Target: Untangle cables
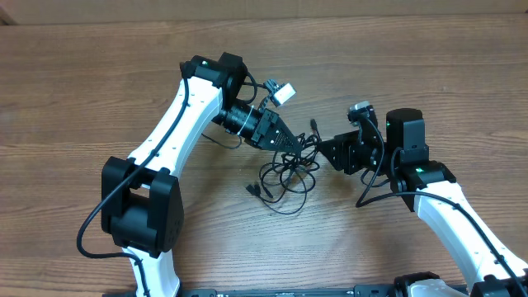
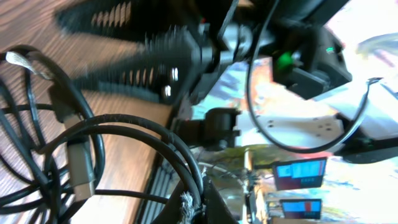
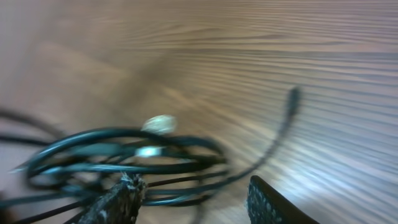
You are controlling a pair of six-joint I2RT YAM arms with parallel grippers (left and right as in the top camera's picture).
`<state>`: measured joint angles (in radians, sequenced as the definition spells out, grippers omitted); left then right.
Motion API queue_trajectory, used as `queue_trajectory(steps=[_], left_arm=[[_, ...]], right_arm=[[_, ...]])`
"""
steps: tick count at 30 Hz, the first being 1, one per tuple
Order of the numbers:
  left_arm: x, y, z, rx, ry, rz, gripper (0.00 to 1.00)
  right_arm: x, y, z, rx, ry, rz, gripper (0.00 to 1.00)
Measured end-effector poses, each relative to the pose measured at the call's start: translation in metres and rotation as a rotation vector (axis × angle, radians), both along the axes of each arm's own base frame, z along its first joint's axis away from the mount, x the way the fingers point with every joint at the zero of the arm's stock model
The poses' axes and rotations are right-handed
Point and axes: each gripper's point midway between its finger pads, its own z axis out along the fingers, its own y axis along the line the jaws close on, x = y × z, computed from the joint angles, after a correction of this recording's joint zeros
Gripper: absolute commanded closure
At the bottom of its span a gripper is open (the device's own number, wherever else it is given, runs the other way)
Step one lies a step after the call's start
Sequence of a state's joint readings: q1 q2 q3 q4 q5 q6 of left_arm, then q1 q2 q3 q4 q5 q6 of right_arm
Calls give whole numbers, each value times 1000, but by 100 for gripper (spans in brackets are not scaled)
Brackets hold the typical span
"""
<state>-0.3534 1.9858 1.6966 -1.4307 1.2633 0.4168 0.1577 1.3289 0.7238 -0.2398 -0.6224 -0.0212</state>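
1. The cables (image 1: pixel 289 175) are a bundle of very thin black cords, looped over one another in a loose knot near the middle of the wooden table (image 1: pixel 91 66).
2. From overhead, the tangle lies just below and between the two gripper tips. Its widest loops sag toward the near edge of the table.
3. One cord runs out to the lower left of the bundle and ends in a small dark plug (image 1: pixel 253 190) hanging above the wood.
4. Another strand rises at the top of the bundle and ends in a slim dark tip (image 1: pixel 314 126) between the two arms.
5. The left wrist view shows several round loops stacked close together. Among them are a silvery plug end (image 2: pixel 15 58) and a longer grey connector (image 2: pixel 81 163).
6. The left gripper (image 1: pixel 294 144) reaches down into the top of the tangle, and a cord runs over its frayed fingertip (image 2: pixel 184 205). Its jaws are pressed together.
7. The right gripper (image 3: pixel 194 190) is partly open, its two fingers well apart at the bottom of its wrist view.
8. Strands cross the gap and run close by the left-hand finger (image 3: pixel 118 202). The picture is too blurred to tell whether they touch it.
9. That same blurred view shows two small silvery plug ends (image 3: pixel 158 123) in the loops.
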Motion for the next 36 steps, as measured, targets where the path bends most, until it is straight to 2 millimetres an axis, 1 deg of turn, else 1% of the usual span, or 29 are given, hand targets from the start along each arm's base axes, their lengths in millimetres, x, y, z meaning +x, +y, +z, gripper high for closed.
queue_trajectory(steps=[4, 6, 8, 11, 14, 16, 18, 19, 23, 25, 27, 30, 31, 32, 33, 34, 36], left_arm=[[2, -4, 11, -70, 9, 10, 96], [3, -5, 14, -89, 17, 14, 96], [3, -5, 16, -93, 23, 16, 96], [0, -4, 13, -63, 47, 17, 96], [-5, 2, 1, 22, 62, 8, 96], [-9, 7, -9, 91, 60, -5, 96], [-13, 13, -17, 147, 50, -23, 96], [-16, 16, -20, 169, 46, -36, 96], [-27, 24, -24, 197, 13, -95, 96], [-33, 28, -23, 190, -11, -131, 95], [-36, 30, -24, 182, -41, -159, 96], [-38, 33, -28, 174, -109, -200, 96], [-38, 34, -29, 173, -132, -215, 92], [-38, 35, -31, 173, -155, -228, 85], [-37, 37, -33, 177, -177, -239, 81], [-35, 37, -36, 178, -211, -251, 74], [-29, 38, -42, 188, -263, -263, 32]], right_arm=[[-21, 16, 5, 71, 17, 137, 43], [-29, 21, 7, 89, 9, 193, 43], [-34, 23, 9, 99, -3, 229, 43], [-34, 25, 11, 96, -34, 257, 46], [-31, 22, 8, 64, -50, 247, 52], [-28, 17, 3, 29, -52, 223, 58], [-24, 10, -4, -20, -40, 183, 60], [-21, 5, -10, -52, -24, 152, 60], [-12, -19, -28, -151, 66, -22, 52], [-10, -28, -33, -178, 94, -82, 50], [-9, -29, -34, -178, 104, -101, 47], [-15, -19, -30, -134, 102, -43, 48], [-18, -14, -27, -110, 100, -10, 50], [-23, -8, -24, -82, 98, 30, 54], [-27, -3, -21, -57, 99, 61, 63], [-30, 1, -19, -35, 99, 90, 67], [-37, 6, -17, -9, 109, 125, 70]])
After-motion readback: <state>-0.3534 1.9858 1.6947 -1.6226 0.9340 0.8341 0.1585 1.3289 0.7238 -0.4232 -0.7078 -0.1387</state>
